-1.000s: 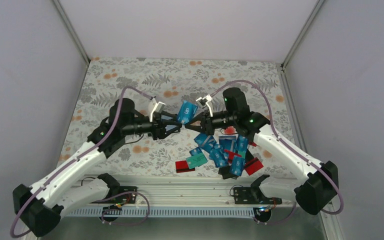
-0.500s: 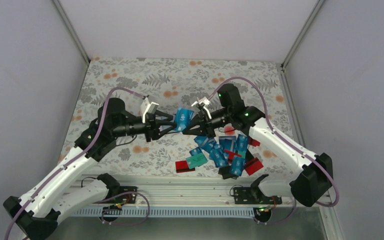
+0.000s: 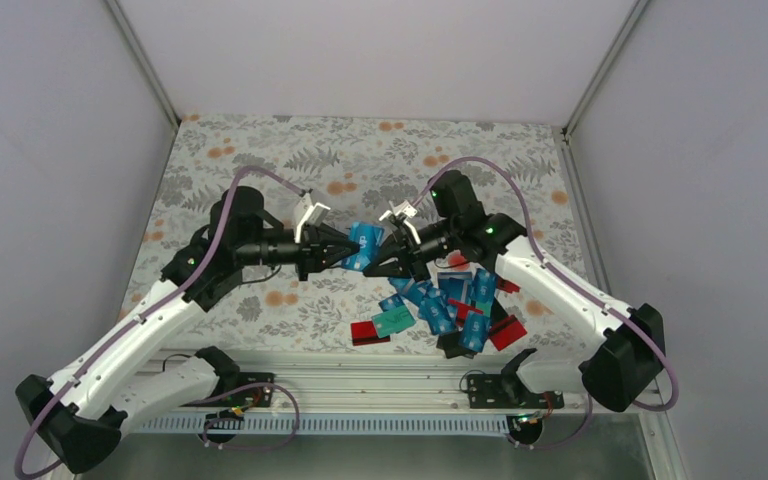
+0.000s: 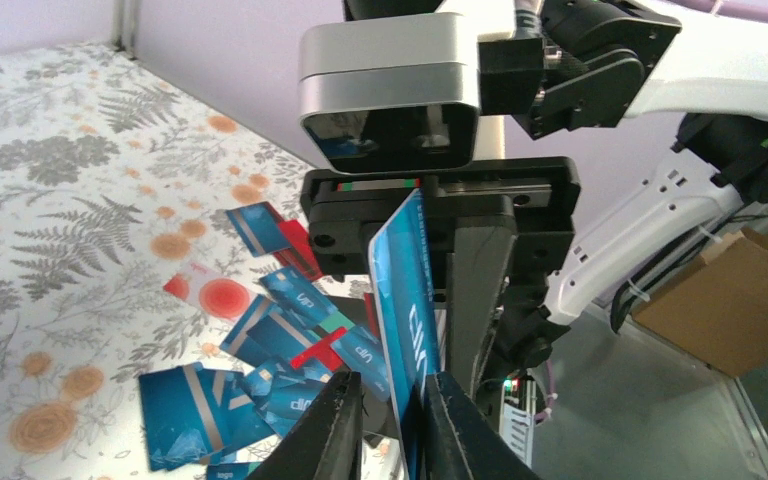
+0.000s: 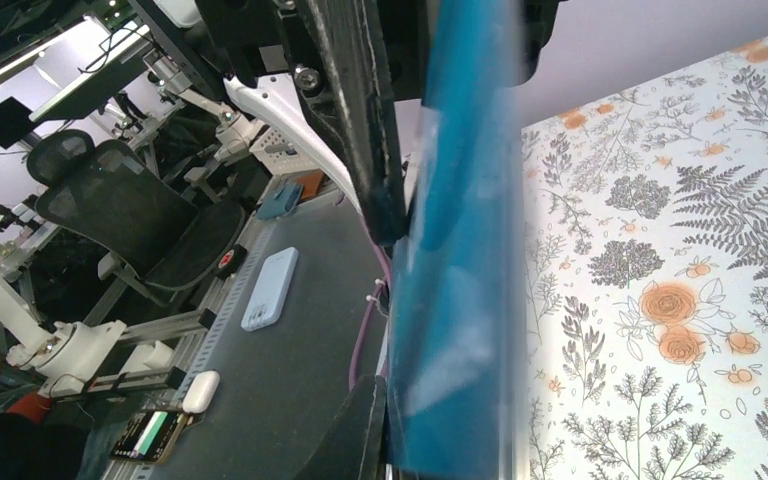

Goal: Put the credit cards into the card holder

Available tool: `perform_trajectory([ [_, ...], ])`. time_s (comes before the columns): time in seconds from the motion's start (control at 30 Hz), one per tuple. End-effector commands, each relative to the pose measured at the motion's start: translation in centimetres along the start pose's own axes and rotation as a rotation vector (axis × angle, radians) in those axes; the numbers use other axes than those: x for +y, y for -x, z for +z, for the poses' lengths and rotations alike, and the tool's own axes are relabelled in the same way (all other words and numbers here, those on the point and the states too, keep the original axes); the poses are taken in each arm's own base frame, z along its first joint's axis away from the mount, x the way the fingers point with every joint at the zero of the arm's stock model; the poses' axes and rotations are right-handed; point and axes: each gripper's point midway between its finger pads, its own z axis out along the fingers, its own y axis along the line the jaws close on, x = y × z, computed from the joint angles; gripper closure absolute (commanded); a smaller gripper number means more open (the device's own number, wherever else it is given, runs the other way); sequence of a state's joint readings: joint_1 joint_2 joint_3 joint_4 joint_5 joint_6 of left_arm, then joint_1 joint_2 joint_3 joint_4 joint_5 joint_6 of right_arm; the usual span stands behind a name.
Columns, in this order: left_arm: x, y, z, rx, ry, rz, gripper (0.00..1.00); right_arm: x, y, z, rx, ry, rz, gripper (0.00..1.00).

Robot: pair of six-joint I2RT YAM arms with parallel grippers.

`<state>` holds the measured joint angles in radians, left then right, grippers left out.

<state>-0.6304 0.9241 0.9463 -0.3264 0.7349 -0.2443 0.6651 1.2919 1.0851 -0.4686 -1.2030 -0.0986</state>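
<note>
A blue credit card (image 3: 363,243) hangs in the air between my two grippers, above the table's middle. The right gripper (image 3: 388,258) is shut on its right end (image 5: 460,300); one black finger (image 5: 370,420) shows, the other is hidden behind the card. The left gripper (image 3: 348,252) has the card's other end (image 4: 410,290) between its jaws (image 4: 392,385). One finger touches the card and the other stands a sliver off. Several more credit cards (image 3: 440,300), mostly blue, lie piled on the mat. A black case (image 3: 450,346), seemingly the card holder, sits partly under the pile's near edge.
A red card (image 3: 365,333) and a teal card (image 3: 393,321) lie at the pile's left, another red card (image 3: 507,330) at its right. The floral mat (image 3: 260,170) covers the table, with grey walls on three sides. The aluminium rail (image 3: 380,385) runs along the near edge.
The left gripper's jaws have narrowed around the free end of the blue card. The right gripper and the card have shifted slightly toward the near edge. The right grip has not changed.
</note>
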Motion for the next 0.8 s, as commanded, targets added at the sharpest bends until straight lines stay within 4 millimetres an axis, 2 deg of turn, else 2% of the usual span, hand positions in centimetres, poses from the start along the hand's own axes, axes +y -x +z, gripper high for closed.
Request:
perform_trajectory([
  [0.0, -0.6, -0.1, 0.2, 0.014, -0.051, 0.004, 0.97, 1.0, 1.4, 0.2, -0.007, 0.022, -0.066, 0.96],
  [0.13, 0.5, -0.2, 0.5, 0.007, -0.007, -0.014, 0.98, 0.3, 2.0, 0.0, -0.018, -0.038, -0.072, 0.94],
  [0.17, 0.9, 0.0, 0.5, -0.002, 0.020, -0.018, 0.98, -0.1, 2.2, -0.1, -0.022, -0.070, -0.069, 0.86],
  [0.23, 2.4, 0.3, 0.2, -0.022, 0.115, -0.035, 0.98, -1.6, 2.5, -0.4, -0.039, -0.167, -0.051, 0.60],
  [0.3, 4.0, 0.6, -0.2, -0.043, 0.197, -0.058, 0.98, -3.7, 2.7, -1.3, -0.070, -0.275, 0.001, 0.40],
  [0.33, 4.8, 0.7, -0.4, -0.051, 0.230, -0.072, 0.98, -4.8, 2.8, -2.0, -0.090, -0.321, 0.029, 0.36],
  [0.43, 7.6, 0.3, -0.9, -0.071, 0.338, -0.133, 0.98, -8.1, 2.7, -3.9, -0.147, -0.425, 0.126, 0.33],
  [0.53, 11.5, -0.6, -1.4, -0.076, 0.452, -0.239, 0.98, -11.2, 2.2, -5.3, -0.178, -0.529, 0.213, 0.33],
  [0.63, 15.0, -2.4, -1.4, -0.068, 0.514, -0.350, 0.98, -13.9, 1.5, -5.8, -0.190, -0.611, 0.290, 0.34],
  [0.77, 18.5, -5.1, -1.0, -0.048, 0.580, -0.465, 0.98, -17.7, 0.2, -5.5, -0.190, -0.667, 0.426, 0.41],
])
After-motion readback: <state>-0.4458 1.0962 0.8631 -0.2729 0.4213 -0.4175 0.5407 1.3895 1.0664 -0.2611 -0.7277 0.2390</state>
